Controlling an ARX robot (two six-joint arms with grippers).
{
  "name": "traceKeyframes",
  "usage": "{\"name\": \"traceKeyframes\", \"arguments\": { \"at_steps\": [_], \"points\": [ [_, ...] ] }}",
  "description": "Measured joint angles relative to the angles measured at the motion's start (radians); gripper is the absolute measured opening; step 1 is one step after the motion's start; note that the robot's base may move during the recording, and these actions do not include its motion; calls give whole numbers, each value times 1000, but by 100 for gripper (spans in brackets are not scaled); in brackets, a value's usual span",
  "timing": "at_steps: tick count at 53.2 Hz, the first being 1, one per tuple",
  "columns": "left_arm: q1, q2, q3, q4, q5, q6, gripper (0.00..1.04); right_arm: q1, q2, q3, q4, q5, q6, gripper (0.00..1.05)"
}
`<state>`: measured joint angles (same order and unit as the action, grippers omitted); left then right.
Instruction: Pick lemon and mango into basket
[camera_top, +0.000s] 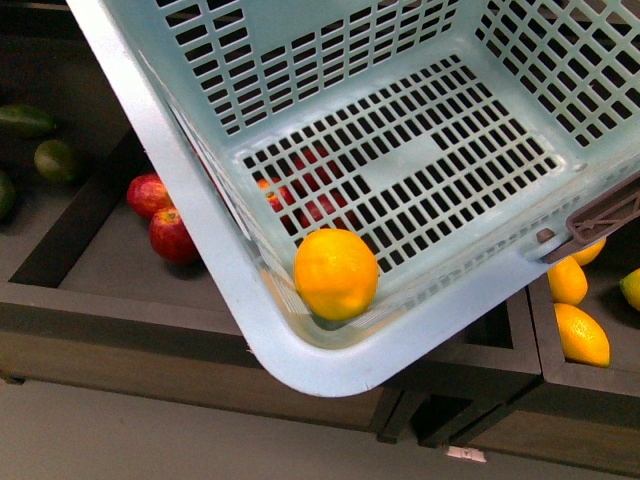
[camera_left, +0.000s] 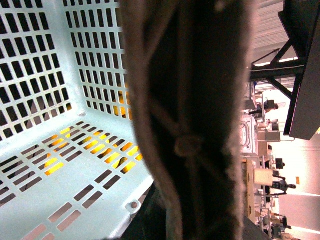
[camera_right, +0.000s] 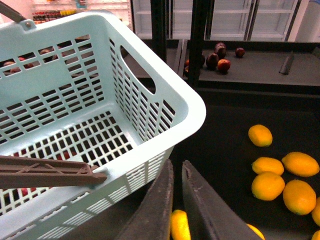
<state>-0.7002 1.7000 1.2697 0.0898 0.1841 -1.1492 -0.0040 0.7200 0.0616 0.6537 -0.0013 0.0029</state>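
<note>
the lemon (camera_top: 336, 273) lies inside the basket (camera_top: 330, 370), in the low corner nearest the front camera, touching the slotted floor and the wall. the basket is tilted, that corner down, and held above a row of dark bins (camera_top: 110, 270). nothing else is in it. a brown handle (camera_top: 600, 218) hangs over its rim on the right.

through the floor slots red fruit shows in the bin below. two red apples (camera_top: 172, 235) lie just left of the basket, touching each other. green fruits (camera_top: 57, 160) sit in the next bin further left. on the right, yellow fruits (camera_top: 582, 333) lie in another bin, partly under the basket's edge.

in the right wrist view the right fingers (camera_right: 159, 210) are close together with only a thin slit between them and nothing held. they hang beside the basket's outer wall, over the bin of yellow fruits.

the left wrist view is mostly filled by a blurred brown bar (camera_left: 190, 125) right against the lens, with the basket's inside next to it and yellow showing through the floor slots. the left fingers are not seen there, so i cannot tell whether they are apart or together.
</note>
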Motion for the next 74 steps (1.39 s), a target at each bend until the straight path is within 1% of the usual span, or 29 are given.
{"name": "traceKeyframes", "arguments": {
  "at_steps": [4,9,23,25,27,29,33,43,50,74],
  "points": [
    [0,0,0,0,2,0,6,0,-3,0,0,0,0,31],
    [0,0,0,0,2,0,6,0,-3,-1,-1,0,0,47],
    [0,0,0,0,0,0,6,0,-3,-1,-1,0,0,83],
    [0,0,0,0,0,0,6,0,-3,-1,-1,0,0,90],
    [0,0,0,0,0,0,6,0,-4,-1,-1,0,0,95],
    [0,0,0,0,0,0,6,0,-5,-1,-1,1,0,98],
    [-5,0,0,0,0,0,6,0,-5,-1,-1,5,0,96],
    [-13,-1,0,0,32,-13,6,0,-8,-2,-1,5,0,96],
    [-7,-2,0,0,2,-1,6,0,-8,-4,-2,5,0,96],
    [0,-2,-1,0,4,0,6,2,-5,-7,-2,2,0,96]
  ]
}}
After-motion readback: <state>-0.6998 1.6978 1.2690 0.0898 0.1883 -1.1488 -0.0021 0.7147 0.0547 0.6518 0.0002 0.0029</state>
